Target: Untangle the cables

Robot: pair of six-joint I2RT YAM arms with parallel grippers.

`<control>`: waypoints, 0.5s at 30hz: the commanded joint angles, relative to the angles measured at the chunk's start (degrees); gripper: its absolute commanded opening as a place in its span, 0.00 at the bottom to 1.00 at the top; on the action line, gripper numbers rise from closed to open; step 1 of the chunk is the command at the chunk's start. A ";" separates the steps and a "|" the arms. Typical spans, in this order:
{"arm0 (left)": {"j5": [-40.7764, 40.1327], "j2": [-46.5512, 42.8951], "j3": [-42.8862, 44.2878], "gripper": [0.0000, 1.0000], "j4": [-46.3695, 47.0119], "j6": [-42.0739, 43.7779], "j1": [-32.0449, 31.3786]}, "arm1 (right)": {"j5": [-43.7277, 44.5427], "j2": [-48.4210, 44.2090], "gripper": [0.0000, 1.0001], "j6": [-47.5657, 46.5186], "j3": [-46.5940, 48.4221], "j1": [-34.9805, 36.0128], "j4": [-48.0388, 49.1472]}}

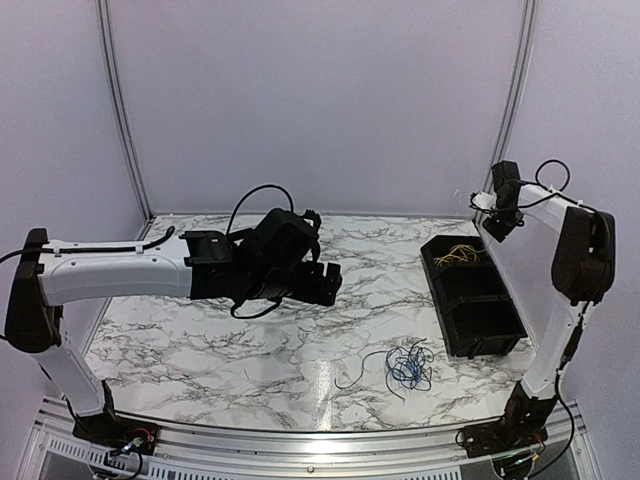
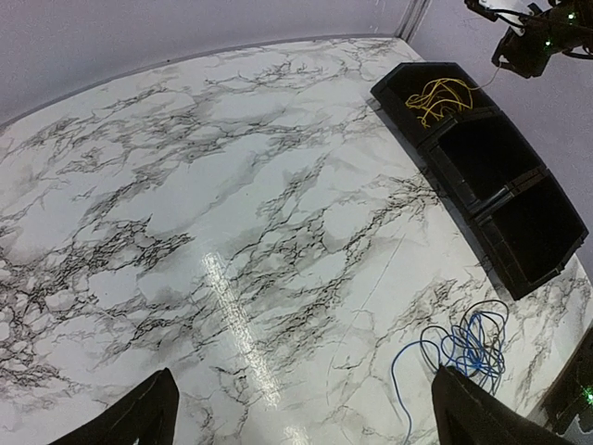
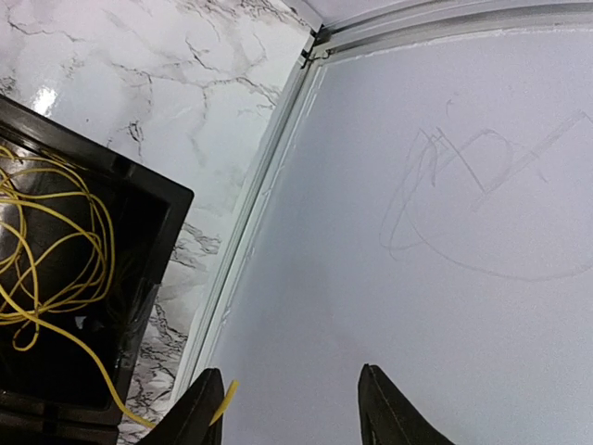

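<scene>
A yellow cable (image 1: 458,255) lies bundled in the far compartment of a black bin (image 1: 436,295). It also shows in the left wrist view (image 2: 440,95) and the right wrist view (image 3: 46,250). A blue and black cable tangle (image 1: 408,365) lies on the marble table in front of the bin, and is seen in the left wrist view (image 2: 473,343) too. My left gripper (image 1: 325,283) is open and empty, held above the table's middle, left of the tangle (image 2: 310,417). My right gripper (image 1: 497,205) is open, high above the bin's far end (image 3: 292,413). One yellow strand end (image 3: 222,399) sticks up by its left finger.
The bin has three compartments in a row (image 2: 510,190); the middle and near ones hold nothing I can see. Its far rim (image 3: 139,181) is below the right gripper. The white side wall (image 3: 417,185) is close to the right gripper. A metal rail (image 1: 300,440) runs along the near edge.
</scene>
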 commanded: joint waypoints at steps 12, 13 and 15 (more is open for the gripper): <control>2.81 0.47 -2.72 0.95 3.75 2.13 0.22 | -25.01 3.04 0.51 1.56 13.50 1.30 -17.73; 4.02 0.74 -2.66 0.93 4.77 2.72 0.22 | -23.72 2.95 0.51 1.35 12.76 2.03 -17.77; 5.76 1.42 -1.95 0.92 5.90 3.26 0.22 | -18.40 2.64 0.51 -0.30 10.32 3.52 -17.40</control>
